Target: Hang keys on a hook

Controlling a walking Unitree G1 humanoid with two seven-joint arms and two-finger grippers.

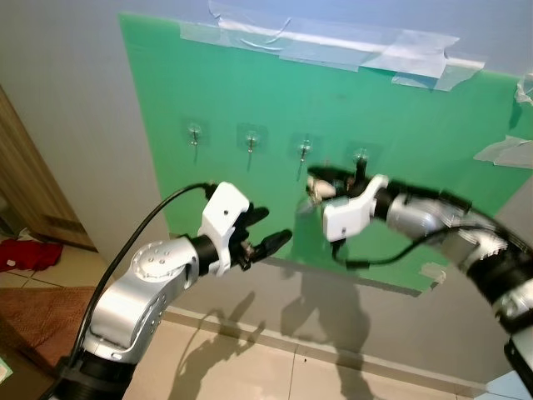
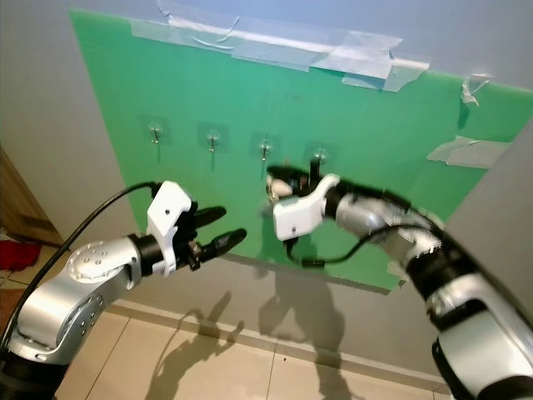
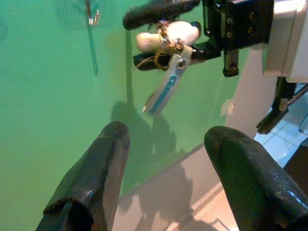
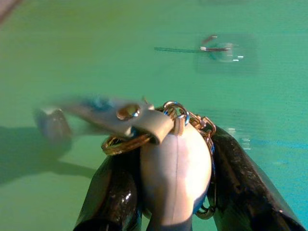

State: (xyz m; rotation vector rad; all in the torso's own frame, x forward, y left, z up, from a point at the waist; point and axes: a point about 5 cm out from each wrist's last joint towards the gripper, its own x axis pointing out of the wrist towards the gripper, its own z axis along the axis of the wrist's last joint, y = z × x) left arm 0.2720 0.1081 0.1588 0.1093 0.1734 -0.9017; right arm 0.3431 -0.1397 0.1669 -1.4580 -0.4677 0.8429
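1. Right tool point(image 1: 321, 185) is clamped on the keys point(image 4: 159, 144): both black fingers point(image 4: 115, 192) pinch a white rounded fob, with gold rings, a short chain and a grey-white tag with blue print hanging off it.
2. Keys are held up at the green board point(image 1: 250, 92), between the third hook point(image 1: 305, 150) and the fourth hook point(image 1: 361, 156), slightly below them. Not on any hook yet.
3. Tag is tilted and blurred in the right wrist view; print is unreadable.
4. Left tool point(image 1: 265, 229) is open and empty, fingers point(image 3: 96, 178) well spread, hovering in front of the board's lower edge, left of the keys and apart from them.
5. Board carries four clear stick-on hooks in a row; first hook point(image 1: 194, 133) and second hook point(image 1: 251, 139) are bare.
6. Board is taped to a grey wall point(image 1: 67, 100) along its top edge.
7. Tiled floor point(image 1: 250, 367) below, with arm shadows on it.
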